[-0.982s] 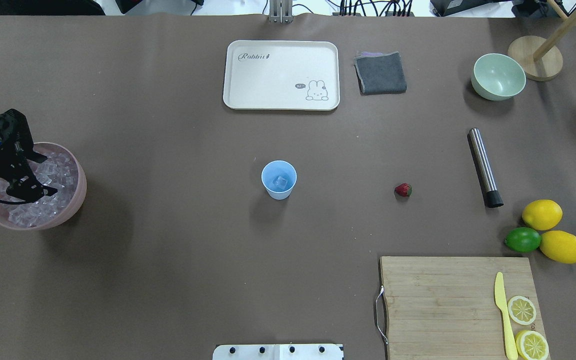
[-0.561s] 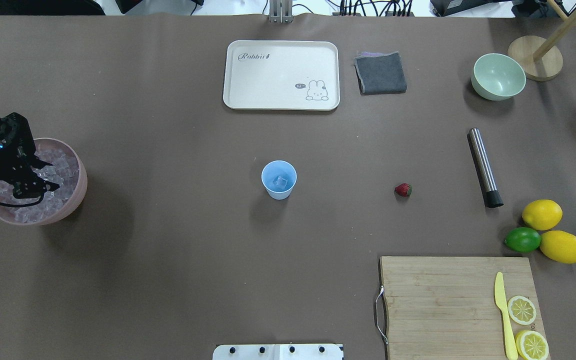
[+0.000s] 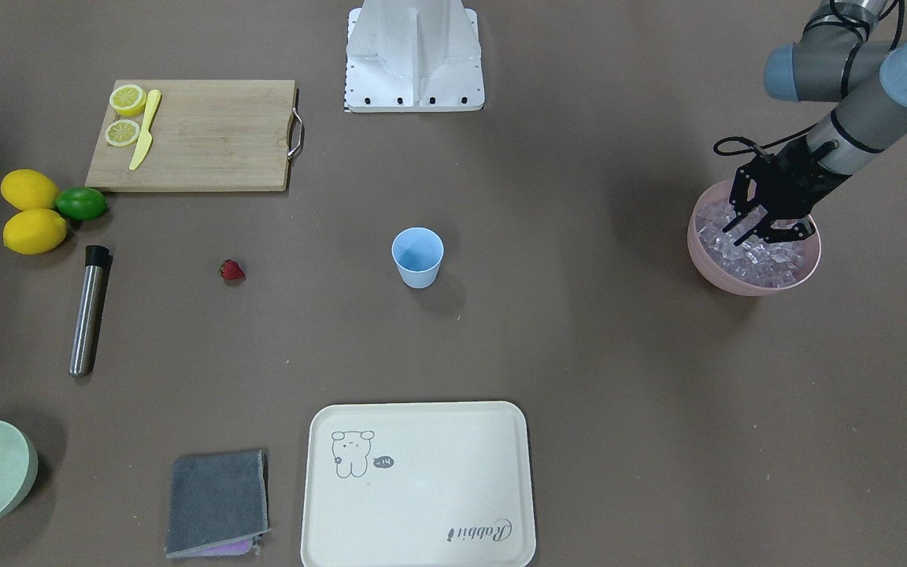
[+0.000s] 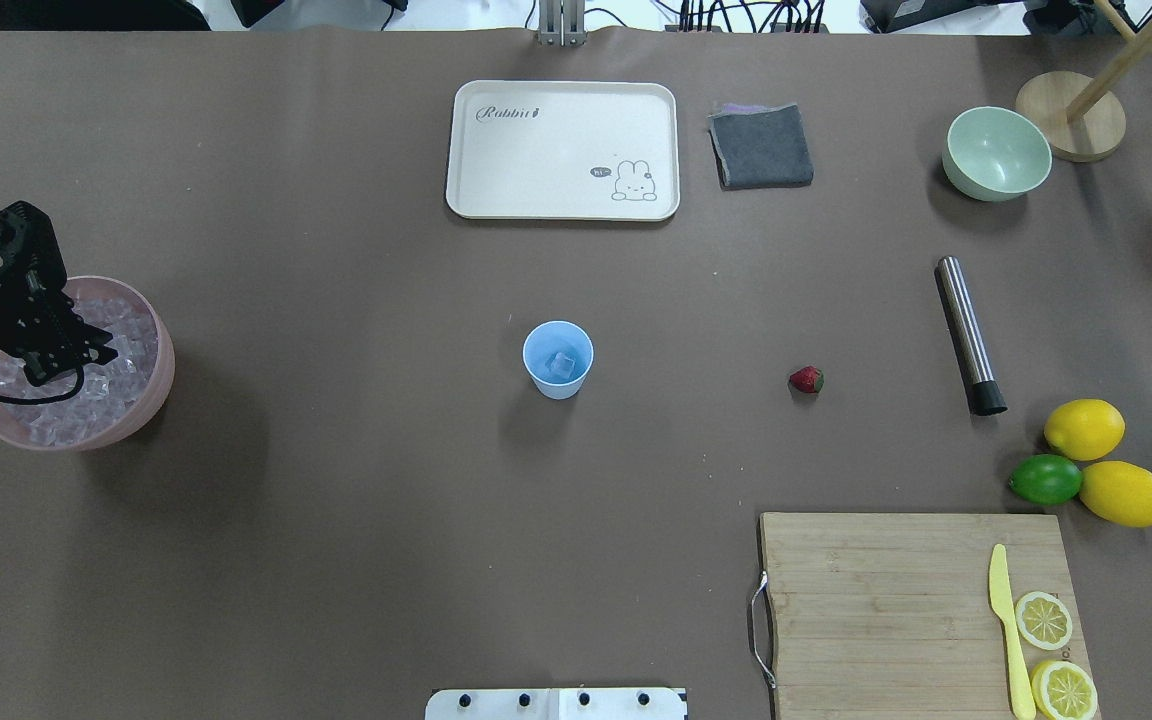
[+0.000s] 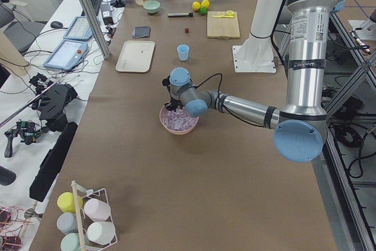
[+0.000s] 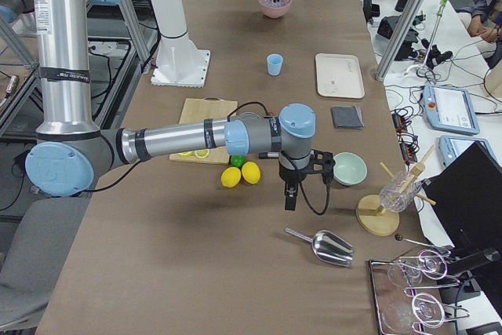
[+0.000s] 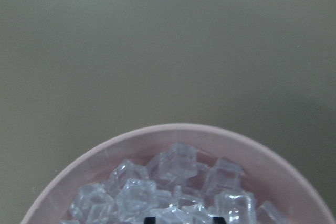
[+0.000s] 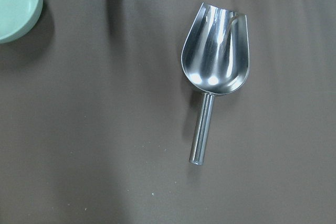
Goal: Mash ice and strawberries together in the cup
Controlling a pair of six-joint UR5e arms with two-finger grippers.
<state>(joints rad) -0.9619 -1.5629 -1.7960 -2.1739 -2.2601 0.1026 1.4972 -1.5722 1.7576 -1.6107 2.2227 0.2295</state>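
Observation:
The light-blue cup [image 4: 557, 358] stands upright mid-table with one ice cube [image 4: 562, 366] in it. More ice [image 4: 121, 325] fills a pink bowl [image 4: 162, 372] at the table's left end. My left gripper [image 4: 86, 362] reaches down into that bowl, its fingers closing; the left wrist view shows both tips [image 7: 185, 220] among the ice [image 7: 176, 163]. A small red strawberry [image 4: 806, 379] lies on the table right of the cup. My right gripper [image 6: 289, 202] hangs past the table's right end, above a steel scoop [image 8: 215, 56]; it is open.
A steel muddler [image 4: 968, 335] lies right of the strawberry. Two lemons [image 4: 1084, 428] and a lime [image 4: 1045, 479] sit near a cutting board [image 4: 886, 600] holding a yellow knife and lemon slices. A tray [image 4: 561, 150], grey cloth [image 4: 761, 145] and green bowl [image 4: 996, 152] line the far edge.
My left gripper's fingers have drawn closer together inside the ice bowl, and the hand has shifted slightly toward the far side. The pink bowl nudged a little with it.

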